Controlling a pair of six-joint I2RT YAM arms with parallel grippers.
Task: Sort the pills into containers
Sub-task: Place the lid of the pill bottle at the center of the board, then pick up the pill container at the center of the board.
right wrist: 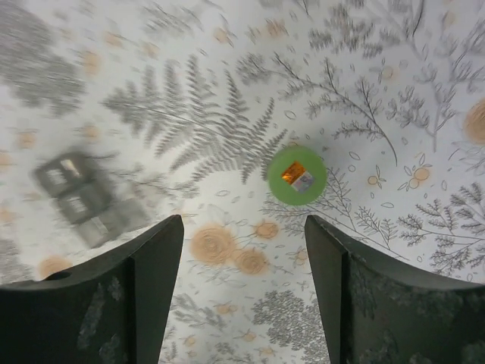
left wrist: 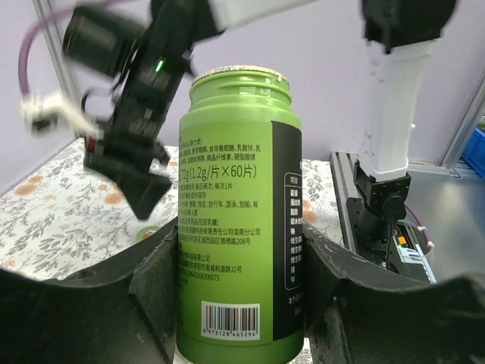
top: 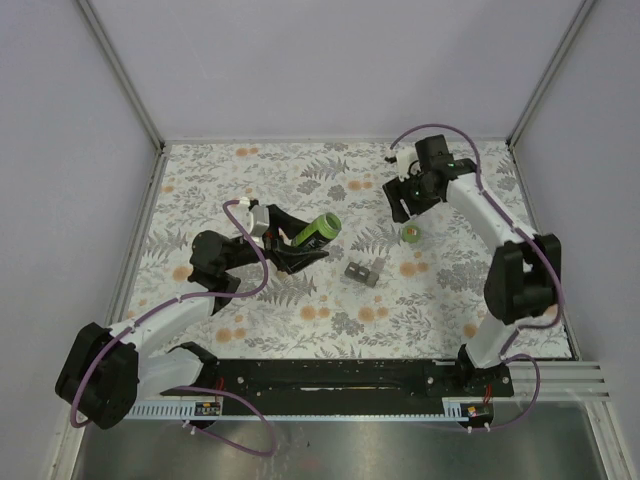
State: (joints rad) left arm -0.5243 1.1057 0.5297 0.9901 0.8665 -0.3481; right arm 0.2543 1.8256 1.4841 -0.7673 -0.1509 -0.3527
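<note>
1. My left pincer [left wrist: 239,262] clamps the green bottle [left wrist: 235,189] by its body, mouth uncapped for pouring
2. My right pincer [right wrist: 242,250] hangs spread and empty over the green cap [right wrist: 297,174] on the table [top: 300,170] (parked aside, I judge)
3. The grey pill box [top: 364,271] waits between us

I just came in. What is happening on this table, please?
The left gripper holds a green pill bottle whose mouth is uncovered. The right gripper is open and empty, hanging above a green cap that lies on the floral table. A small grey pill box sits on the table between the two arms. No loose pills can be made out on the table.
</note>
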